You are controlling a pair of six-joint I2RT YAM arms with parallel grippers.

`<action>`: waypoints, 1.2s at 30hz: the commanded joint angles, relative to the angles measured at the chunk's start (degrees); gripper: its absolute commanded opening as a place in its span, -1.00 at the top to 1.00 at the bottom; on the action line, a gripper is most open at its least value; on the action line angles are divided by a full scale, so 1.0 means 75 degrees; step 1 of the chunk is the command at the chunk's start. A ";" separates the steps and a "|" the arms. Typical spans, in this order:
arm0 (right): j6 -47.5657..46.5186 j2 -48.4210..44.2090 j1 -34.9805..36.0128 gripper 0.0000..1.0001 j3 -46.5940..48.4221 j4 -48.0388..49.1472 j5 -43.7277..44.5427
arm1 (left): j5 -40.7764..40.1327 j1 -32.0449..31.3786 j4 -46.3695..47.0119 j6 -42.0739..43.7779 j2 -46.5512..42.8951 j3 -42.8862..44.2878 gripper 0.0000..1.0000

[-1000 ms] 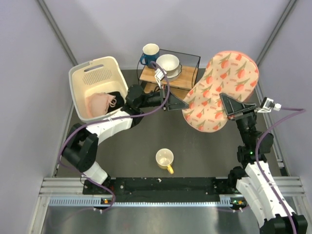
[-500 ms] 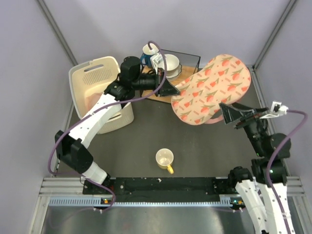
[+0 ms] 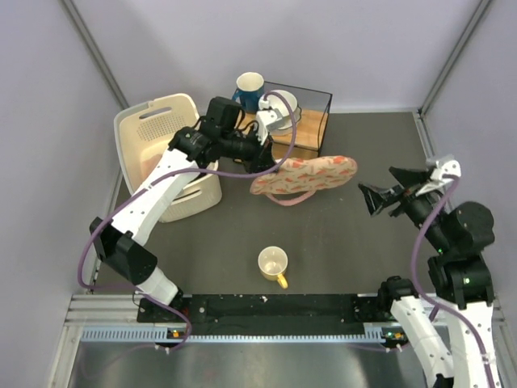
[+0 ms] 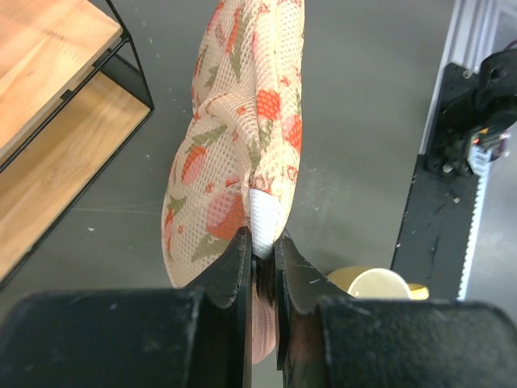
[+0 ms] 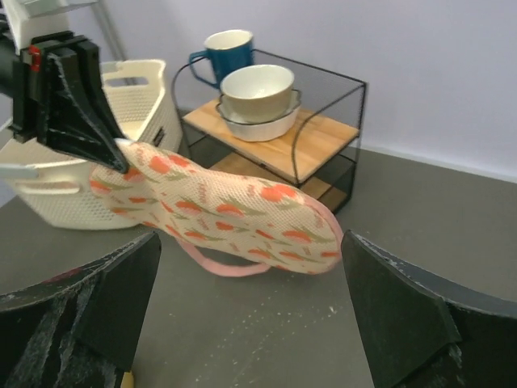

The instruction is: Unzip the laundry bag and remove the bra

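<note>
A second ago both grippers held the laundry bag (image 3: 303,174) spread wide. Now the right gripper (image 3: 386,187) has let go and stands wide open and empty, well to the right of the wire rack (image 3: 311,121). The bag hangs at a slant just in front of the rack. Only the left gripper (image 4: 260,242) holds it, pinched tight on its white tab.

The bag looks flat, so I judge that the bra (image 3: 147,168) is already out. It is probably the pink patch in the basket (image 3: 129,121) left of the rack, half hidden by the arm. A yellow mug (image 3: 273,264) stands on the counter well in front of the rack, clear of a straight lowering path.
</note>
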 commanded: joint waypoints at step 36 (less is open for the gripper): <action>-0.2149 0.4955 0.3217 1.00 0.0551 0.2204 -0.2529 | 0.1000 -0.0841 -0.0232 0.1838 -0.0491 0.0164 1.00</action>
